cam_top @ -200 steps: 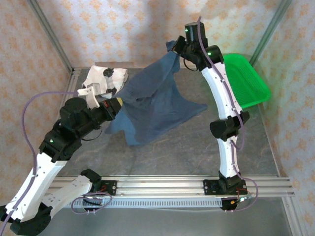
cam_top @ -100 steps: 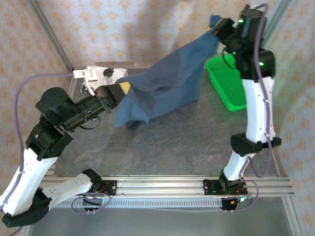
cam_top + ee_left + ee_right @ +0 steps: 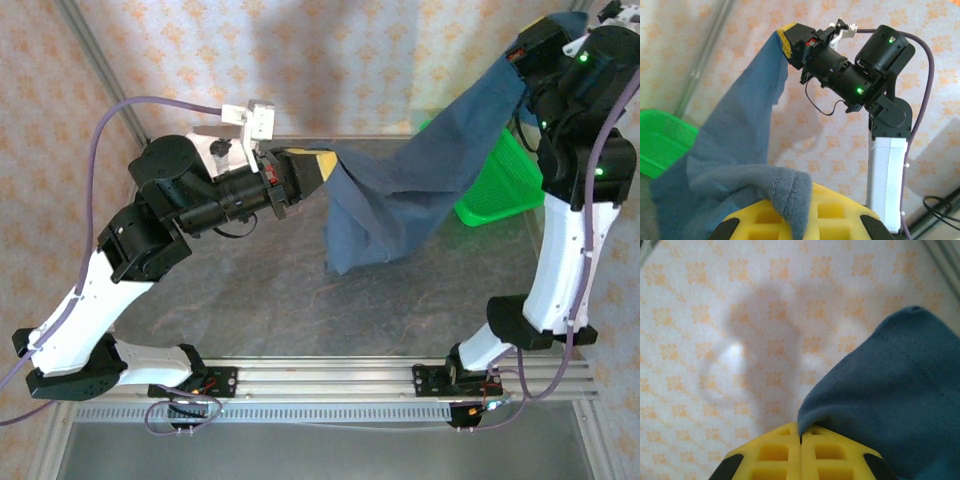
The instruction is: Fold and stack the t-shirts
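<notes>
At the far left of the table (image 3: 260, 300), behind the raised left arm, a scrap of the white t-shirt (image 3: 212, 150) with a dark patch peeks out at the back edge; most of it is hidden by the arm. The left gripper (image 3: 315, 170) points to the right above the table, its yellow pads pinched together on one edge of the navy t-shirt (image 3: 420, 180). In the left wrist view a stitched hem of that cloth folds over the yellow pad. From there the navy t-shirt runs up and to the right, its upper edge dipping slack beside the left gripper before it rises, and the rest of the cloth sags below it in loose folds. Its lowest corner hangs near mid-table; whether that corner touches the surface cannot be told. To the right, partly behind the hanging cloth, the green basket (image 3: 495, 190) sits tilted against the back right corner. Highest and farthest right, the right gripper (image 3: 800, 440) is lifted well above the table in front of the patterned wall (image 3: 300, 60). Its two yellow pads are pressed flat against each other with no gap, and a corner of the navy t-shirt is nipped between them, bulging out to one side. The left wrist view shows the same pinch from across the span.
</notes>
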